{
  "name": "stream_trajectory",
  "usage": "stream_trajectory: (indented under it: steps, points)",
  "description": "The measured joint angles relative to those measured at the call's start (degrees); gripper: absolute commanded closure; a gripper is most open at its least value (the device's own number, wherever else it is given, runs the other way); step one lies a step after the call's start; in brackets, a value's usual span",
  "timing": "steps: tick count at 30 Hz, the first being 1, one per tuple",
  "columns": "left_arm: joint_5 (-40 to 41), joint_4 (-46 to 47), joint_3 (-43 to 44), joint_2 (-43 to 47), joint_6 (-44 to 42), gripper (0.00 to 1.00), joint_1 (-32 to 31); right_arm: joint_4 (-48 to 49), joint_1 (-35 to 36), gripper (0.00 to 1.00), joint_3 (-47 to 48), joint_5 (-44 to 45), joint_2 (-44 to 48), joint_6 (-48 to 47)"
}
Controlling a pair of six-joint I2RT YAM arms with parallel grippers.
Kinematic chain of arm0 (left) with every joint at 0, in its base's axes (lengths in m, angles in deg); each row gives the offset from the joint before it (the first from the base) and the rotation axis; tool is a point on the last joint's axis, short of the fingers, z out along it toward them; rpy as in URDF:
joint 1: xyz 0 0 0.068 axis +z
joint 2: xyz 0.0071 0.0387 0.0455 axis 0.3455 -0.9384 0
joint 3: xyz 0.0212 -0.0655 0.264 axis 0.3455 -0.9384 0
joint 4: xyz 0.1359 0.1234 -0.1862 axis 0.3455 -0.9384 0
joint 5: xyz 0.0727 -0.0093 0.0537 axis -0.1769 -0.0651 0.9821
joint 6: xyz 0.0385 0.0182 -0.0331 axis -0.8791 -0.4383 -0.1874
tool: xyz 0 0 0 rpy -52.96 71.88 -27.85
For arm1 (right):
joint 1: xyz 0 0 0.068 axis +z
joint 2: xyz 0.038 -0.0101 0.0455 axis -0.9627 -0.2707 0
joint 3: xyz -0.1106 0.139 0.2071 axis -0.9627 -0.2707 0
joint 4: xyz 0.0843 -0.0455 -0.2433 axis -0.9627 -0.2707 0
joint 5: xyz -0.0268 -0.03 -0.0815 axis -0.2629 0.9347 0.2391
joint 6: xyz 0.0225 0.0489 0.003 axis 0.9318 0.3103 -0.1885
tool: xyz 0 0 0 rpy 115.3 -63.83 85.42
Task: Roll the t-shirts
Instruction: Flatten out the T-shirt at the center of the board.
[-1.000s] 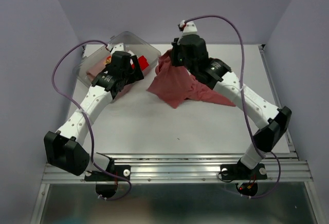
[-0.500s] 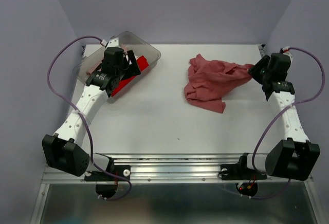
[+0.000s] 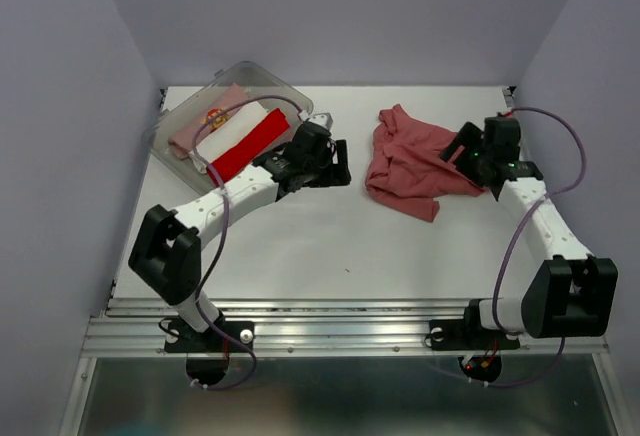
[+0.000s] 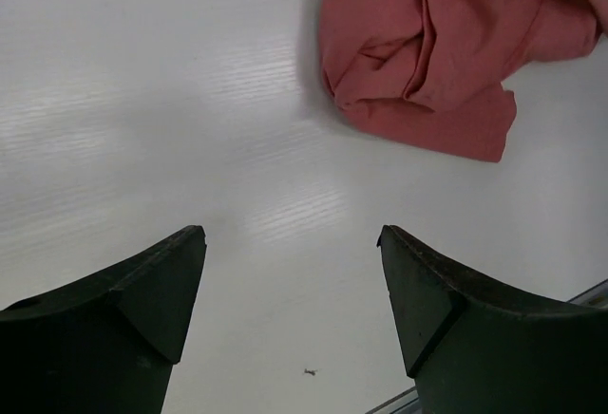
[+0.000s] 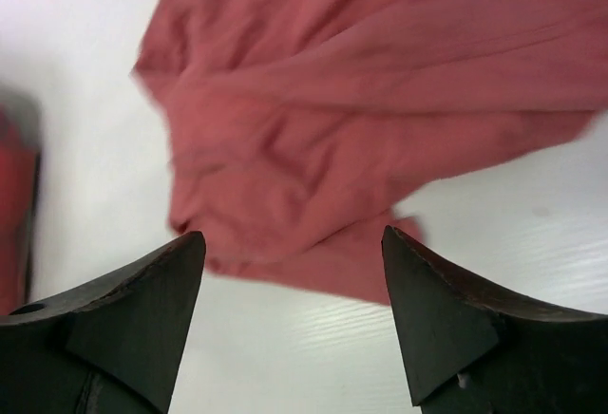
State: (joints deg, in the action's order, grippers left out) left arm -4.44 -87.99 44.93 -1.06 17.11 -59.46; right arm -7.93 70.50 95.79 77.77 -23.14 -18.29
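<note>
A large brick-red t-shirt (image 3: pixel 410 161) lies crumpled on the white table, right of centre. My right gripper (image 3: pixel 458 151) hovers at its right edge, open, gripping nothing. The right wrist view shows the cloth (image 5: pixel 361 110) spread ahead of the open right gripper (image 5: pixel 292 243). My left gripper (image 3: pixel 343 169) is left of the shirt, open and apart from it. In the left wrist view the shirt (image 4: pixel 437 44) is at upper right, with bare table between the fingers of the left gripper (image 4: pixel 292 243). Pale pink (image 3: pixel 205 124), white (image 3: pixel 235 134) and bright red (image 3: pixel 252 144) rolled t-shirts lie in the tub.
The clear plastic tub (image 3: pixel 268 78) stands at the back left of the table (image 3: pixel 300 246). Purple walls close in the back and both sides. A metal rail (image 3: pixel 340 331) runs along the near edge by the arm bases.
The right gripper opened and let go of the brick-red shirt, which now lies heaped at the right. The left arm left the tub and swung right toward the shirt.
</note>
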Motion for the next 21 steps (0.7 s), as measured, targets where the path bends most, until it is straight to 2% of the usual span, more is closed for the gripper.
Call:
stream_trajectory:
  steps: [3,6,10,14,16,19,21]
  points:
    - [-3.87,3.21,0.0,-5.62,1.86,0.19,-1.33,1.55,10.6,0.21,0.09,-0.74,-2.54,0.42]
    - [-6.8,7.02,-0.02,-10.71,4.24,0.19,-1.4,2.08,16.9,0.22,1.33,-0.79,-8.92,0.46]
    - [-10.27,12.63,-1.03,-14.36,8.13,0.19,-1.14,2.23,18.82,0.23,3.82,-0.72,-16.98,0.17]
    - [-12.31,17.11,-0.96,-16.9,10.49,0.19,-1.11,2.27,18.86,0.31,7.82,1.6,-22.21,-0.35]
    - [-13.35,18.71,-0.96,-18.45,11.32,0.19,-1.11,2.89,18.86,0.41,9.94,3.15,-24.02,-0.44]
    - [-14.34,20.22,-0.96,-20.41,12.26,0.19,-1.11,3.89,18.86,0.71,11.41,4.81,-25.24,-0.09]
    - [-14.91,20.81,-0.96,-21.51,12.68,0.19,-1.11,4.87,18.86,0.87,11.98,5.84,-26.1,0.15]
